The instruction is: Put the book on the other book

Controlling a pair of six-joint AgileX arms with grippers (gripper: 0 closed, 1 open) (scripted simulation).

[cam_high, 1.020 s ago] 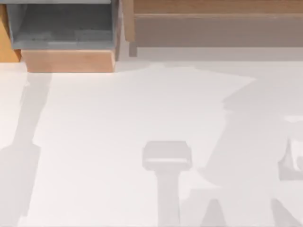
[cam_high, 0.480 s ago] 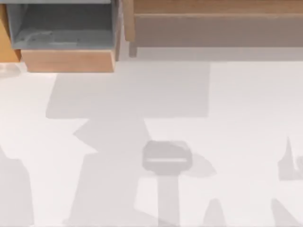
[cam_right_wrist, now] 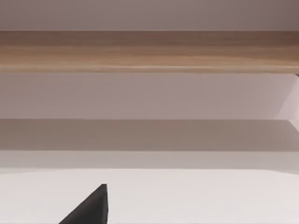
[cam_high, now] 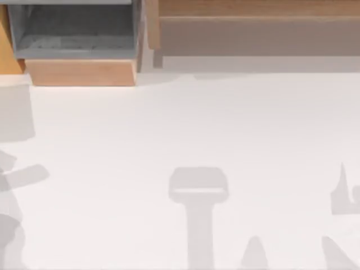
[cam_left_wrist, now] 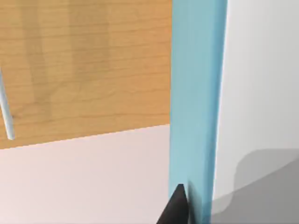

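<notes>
A light blue book (cam_left_wrist: 196, 93) shows edge-on in the left wrist view, running straight out from my left gripper (cam_left_wrist: 194, 207). One dark fingertip (cam_left_wrist: 176, 207) presses against its side; the other finger is hidden behind the book. The book hangs above the white table and casts a shadow (cam_left_wrist: 261, 182) on it. The other book is out of view. In the right wrist view one dark fingertip (cam_right_wrist: 91, 207) of my right gripper points over the white table towards a wooden shelf (cam_right_wrist: 149, 51).
An open wooden box with a grey inside (cam_high: 79, 39) stands at the back left of the table, and a long wooden shelf (cam_high: 253, 25) runs along the back. The white table (cam_high: 197, 118) carries grey shadows. A wooden panel (cam_left_wrist: 84, 65) lies beyond the book.
The large blocky shadow that lay across the middle of the table half a second ago now sits at the table's left edge. The box and shelf have not moved.
</notes>
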